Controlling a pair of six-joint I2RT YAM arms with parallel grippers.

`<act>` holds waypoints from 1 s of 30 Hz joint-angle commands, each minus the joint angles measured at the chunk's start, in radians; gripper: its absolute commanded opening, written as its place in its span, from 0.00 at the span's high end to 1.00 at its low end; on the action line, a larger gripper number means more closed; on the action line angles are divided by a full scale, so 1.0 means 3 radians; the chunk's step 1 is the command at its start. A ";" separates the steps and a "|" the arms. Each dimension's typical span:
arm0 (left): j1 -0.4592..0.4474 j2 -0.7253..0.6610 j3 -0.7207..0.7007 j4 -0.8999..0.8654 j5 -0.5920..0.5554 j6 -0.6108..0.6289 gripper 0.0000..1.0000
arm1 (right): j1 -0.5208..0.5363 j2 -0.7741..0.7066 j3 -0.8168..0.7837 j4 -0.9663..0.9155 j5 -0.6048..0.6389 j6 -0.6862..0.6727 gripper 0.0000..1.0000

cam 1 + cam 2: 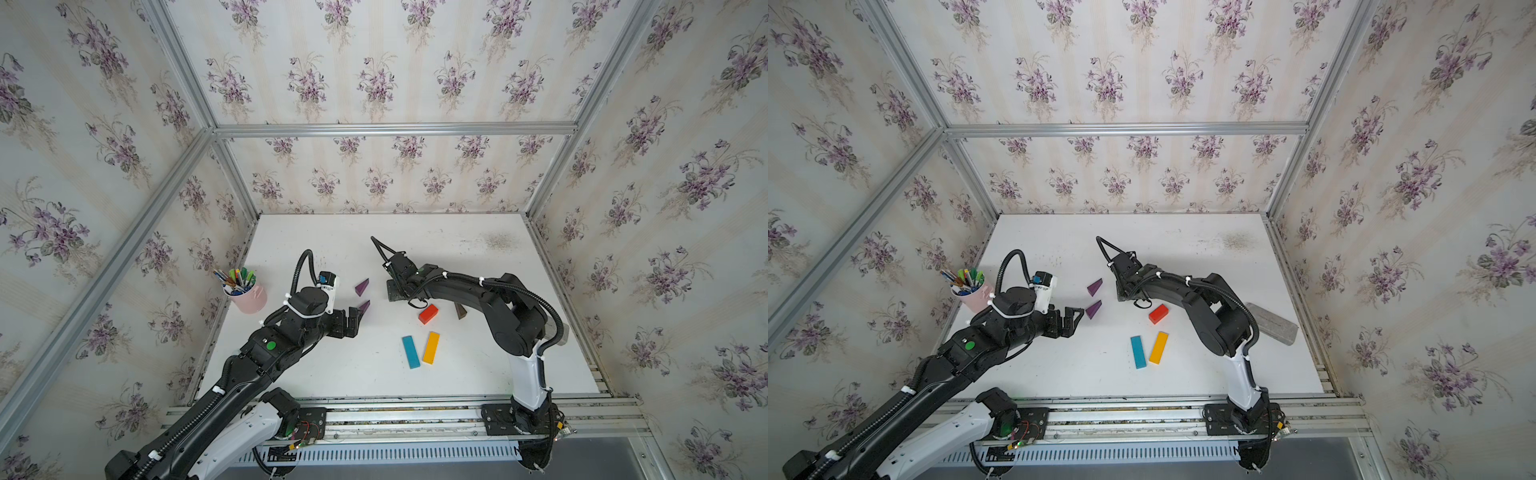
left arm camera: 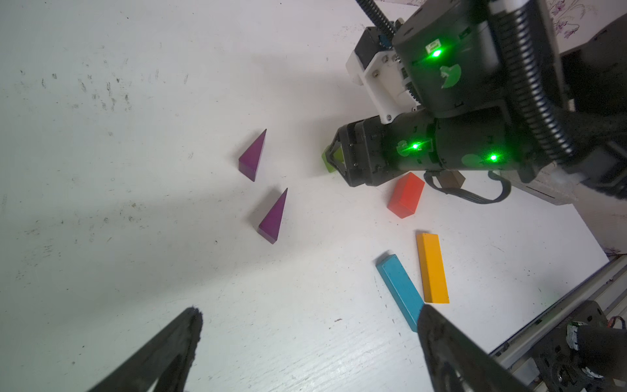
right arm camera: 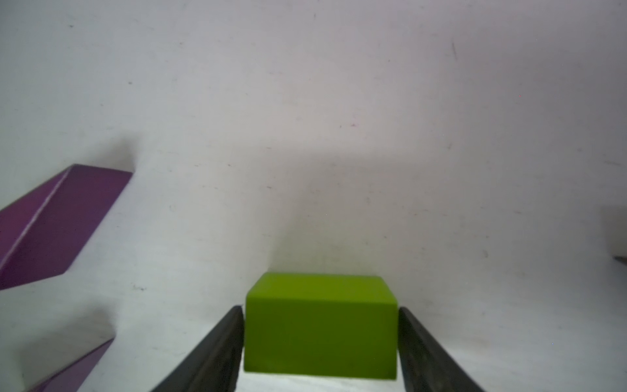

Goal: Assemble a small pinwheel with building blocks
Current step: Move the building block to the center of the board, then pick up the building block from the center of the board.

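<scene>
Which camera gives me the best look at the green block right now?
The right wrist view: the green block sits large and close, between the fingers of the right gripper. The left wrist view shows only a green sliver behind that gripper's fingers. In both top views the gripper hides it.

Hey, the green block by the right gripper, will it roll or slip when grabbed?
The green block has flat faces, so it probably won't roll. Its smooth painted sides might slip slightly. It looks solid, likely rigid.

Green block [image 3: 320,325], red block [image 1: 428,313], purple wedges [image 1: 362,286], and a seemingly brown wedge [image 1: 460,311].
</scene>
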 commanded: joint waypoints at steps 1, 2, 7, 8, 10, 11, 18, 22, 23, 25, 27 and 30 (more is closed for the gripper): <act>-0.0005 -0.0002 0.0053 -0.0004 -0.0019 -0.0022 0.01 | 0.0001 -0.0057 -0.0030 -0.0022 0.0078 0.0022 0.24; -0.0006 0.0008 0.0068 -0.0005 -0.0028 -0.0009 0.01 | 0.0001 -0.0100 -0.0038 -0.0018 0.0104 0.0003 0.24; -0.0016 0.0118 0.0218 -0.0040 -0.0031 0.0151 0.01 | -0.0013 -0.0463 -0.0142 0.0015 0.0256 -0.0144 0.22; -0.0021 0.0157 0.0255 -0.0046 -0.0020 0.0199 0.01 | -0.0021 -0.0611 -0.0267 0.0074 0.0278 -0.0173 0.22; -0.0033 0.0250 0.0321 -0.0058 0.0006 0.0297 0.01 | -0.0061 -0.0961 -0.0616 0.0241 0.0253 -0.0198 0.22; -0.0045 0.0301 0.0358 -0.0078 -0.0012 0.0330 0.01 | -0.0074 -0.1147 -0.0808 0.0308 0.0231 -0.0210 0.22; -0.0154 0.0420 0.0399 -0.0074 0.0082 0.0497 0.01 | -0.0080 -0.1786 -0.1473 0.0109 -0.0026 -0.0687 0.18; -0.0313 0.0458 0.0383 -0.0095 0.0078 0.0547 0.01 | -0.0080 -0.1826 -0.1607 0.0179 -0.0178 -0.0990 0.16; -0.0357 0.0474 0.0386 -0.0106 0.0085 0.0554 0.01 | -0.0082 -0.1792 -0.1599 0.0176 -0.0163 -0.1045 0.15; -0.0432 0.0491 0.0388 -0.0117 0.0111 0.0554 0.01 | -0.0080 -0.1733 -0.1588 0.0191 -0.0101 -0.1100 0.14; -0.0487 0.0502 0.0369 -0.0115 0.0133 0.0520 0.01 | -0.0084 -0.1644 -0.1567 0.0214 -0.0110 -0.1155 0.15; -0.0541 0.0512 0.0322 -0.0112 0.0152 0.0452 0.01 | -0.0081 -0.1505 -0.1540 0.0227 -0.0120 -0.1211 0.15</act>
